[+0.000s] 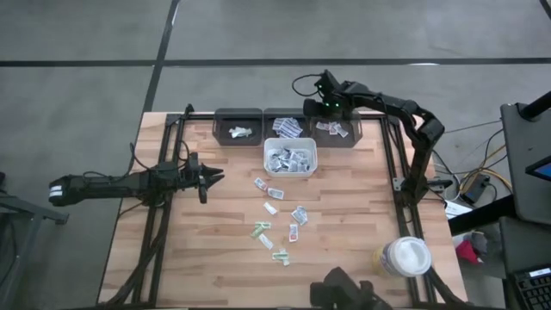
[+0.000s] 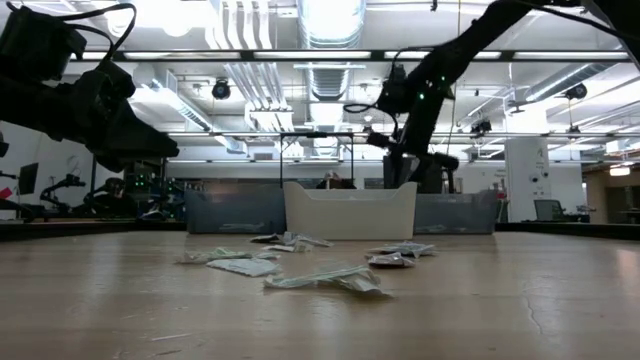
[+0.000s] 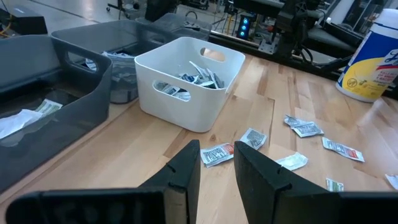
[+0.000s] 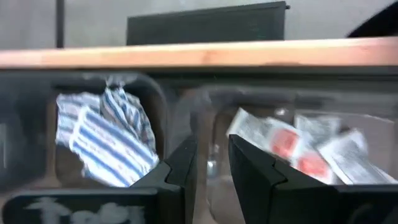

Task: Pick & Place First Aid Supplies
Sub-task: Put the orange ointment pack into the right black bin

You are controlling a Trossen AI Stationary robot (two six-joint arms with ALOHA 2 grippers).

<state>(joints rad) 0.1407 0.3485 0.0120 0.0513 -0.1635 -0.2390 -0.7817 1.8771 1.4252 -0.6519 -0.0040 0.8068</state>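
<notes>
While positioned over the back edge of the wooden table (image 1: pixel 344 215), at the right-hand dark bin (image 1: pixel 335 129) of the back row: right gripper (image 1: pixel 323 101), fingers (image 4: pixel 258 171) a small gap apart, nothing between them. Directly below and ahead of those fingers, in the wrist view: packets with red print (image 4: pixel 298 149) in that bin, and blue-striped packets (image 4: pixel 106 140) in the middle dark bin (image 1: pixel 287 127) beside it.

Stationed above the left part of the table, well apart from the bins: left gripper (image 1: pixel 207 177), fingers (image 3: pixel 183 177) slightly parted, empty. Ahead of the fingertips, lying flat on the wood: loose packets (image 1: pixel 277 215), the nearest (image 3: pixel 217 154) just beyond the fingertips, not touching. Scattered in a loose patch between the white bin (image 1: pixel 290 159) and the front of the table, a few greenish ones (image 1: pixel 263 228) among them.

Inside the white bin, placed in front of the dark row: a heap of sorted packets (image 3: pixel 196 78). In the left-hand dark bin (image 1: pixel 238 127): a few more packets (image 1: pixel 238 132).

Near the front right corner, upright: white round tub (image 1: pixel 405 257).
</notes>
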